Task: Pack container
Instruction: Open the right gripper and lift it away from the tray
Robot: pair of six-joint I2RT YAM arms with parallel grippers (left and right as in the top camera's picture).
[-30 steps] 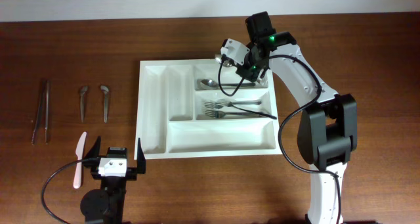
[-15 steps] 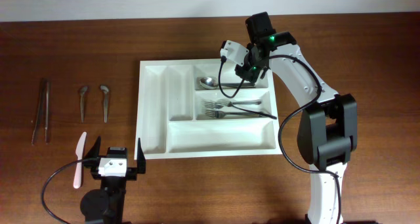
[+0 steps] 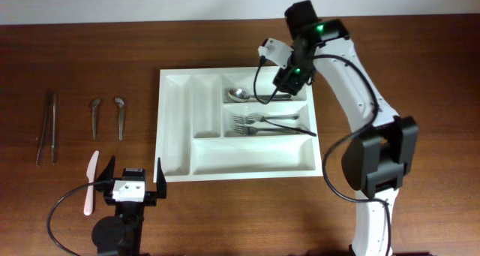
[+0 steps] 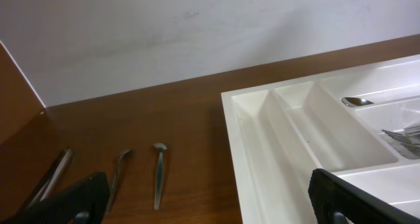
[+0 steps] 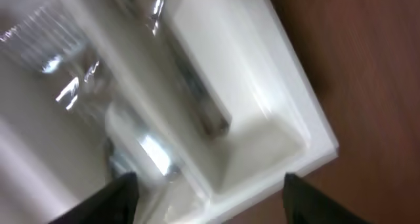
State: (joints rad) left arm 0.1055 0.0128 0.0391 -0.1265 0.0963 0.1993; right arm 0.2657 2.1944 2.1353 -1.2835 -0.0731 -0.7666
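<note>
A dark brown wooden table (image 3: pixel 435 61) runs back to a pale wall (image 4: pixel 197 27) along its far edge. The white tray (image 3: pixel 247 157) lies flat in the middle of the table, long side across. Its two narrow upright compartments are at the left and the three long ones are stacked to their right.

A spoon (image 3: pixel 240 94) lies in the farthest long compartment, bowl to the left. A few forks (image 3: pixel 251 123) lie together in the middle one, tines to the left. (The right wrist view is smeared with blur, so only the tray's corner (image 5: pixel 289 125) and some glints of metal can be made out.)

The right gripper (image 3: pixel 285 81) hangs over the far right end of the tray, above the spoon's compartment. Its fingers (image 5: pixel 121 188) stand apart with nothing between them. A thin black cable (image 3: pixel 256 83) from that arm loops over the same compartment.

The left gripper (image 3: pixel 133 182) is held well above the near side of the table, just off the tray's near left corner. Its fingers are spread wide and hold nothing.

A broad band of wood separates the tray's left rim from the loose cutlery. There, two small spoons (image 3: pixel 94 115) lie side by side, and a pair of tongs (image 3: pixel 46 127) lies nearer the left edge, all pointing front to back. A pale knife (image 3: pixel 90 182) lies just beside the left gripper's outer finger. A somewhat wider strip of wood runs between the tray's far rim and the wall.
</note>
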